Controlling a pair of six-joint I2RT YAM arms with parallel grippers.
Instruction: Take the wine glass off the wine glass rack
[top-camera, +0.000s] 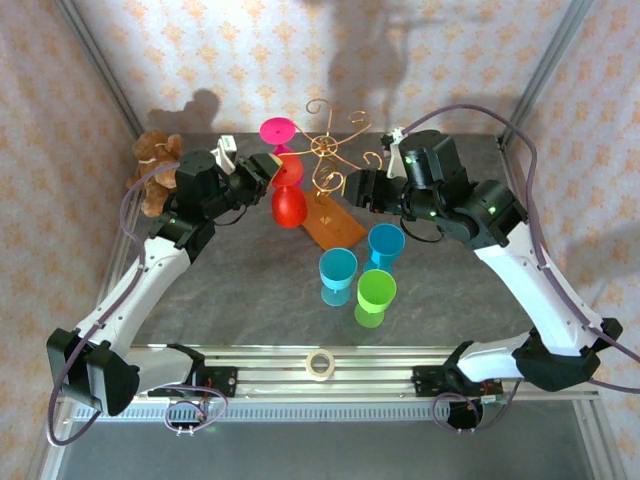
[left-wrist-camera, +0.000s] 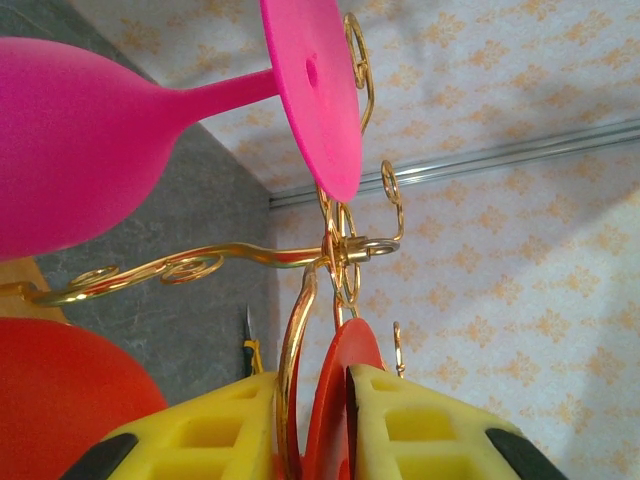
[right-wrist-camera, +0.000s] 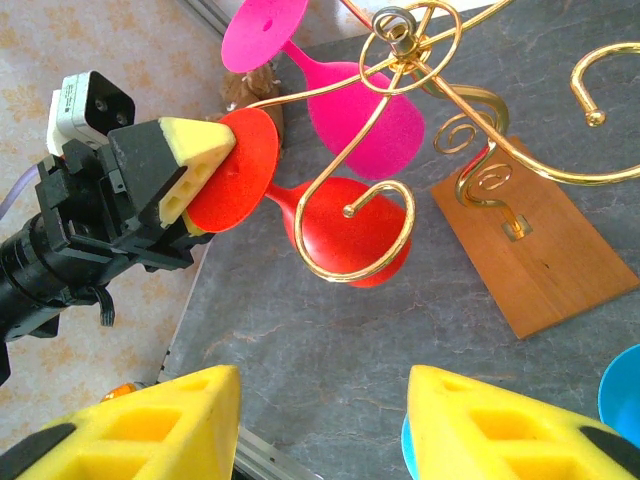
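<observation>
Two wine glasses are hanging on the rack (top-camera: 335, 150): one red glass (right-wrist-camera: 350, 235) and one pink glass (right-wrist-camera: 365, 110). The left gripper (right-wrist-camera: 215, 180) is clamping the flat foot of the red glass edge-on between its yellow fingers (left-wrist-camera: 420, 420), and a gold wire curl (left-wrist-camera: 288, 380) is running just beside that foot. The red glass is lying tilted. Its long axis is running from the foot in the jaws, through the curl, down to the bowl, which is hanging near the left edge of the wooden base (top-camera: 330, 228). So the glass is pointing its foot toward the left arm and its bowl toward the wooden base.

The right gripper (right-wrist-camera: 322, 390) is hovering with its jaws partly open and holding nothing. It is facing the red glass from the far side of the rack, well apart from it. The left arm is plainly the nearer one. By my reading, the coming move is turning on sliding the stem out along the open end of the curl, with the foot kept clear of the wire.

Three cups are standing upright on the table (top-camera: 250, 300): one blue cup (top-camera: 338, 272), a second blue cup (top-camera: 386, 243) and one green cup (top-camera: 376, 292). One teddy bear (top-camera: 152, 170) is sitting behind the left arm, and one roll of tape (top-camera: 319, 365) is lying at the near edge.
</observation>
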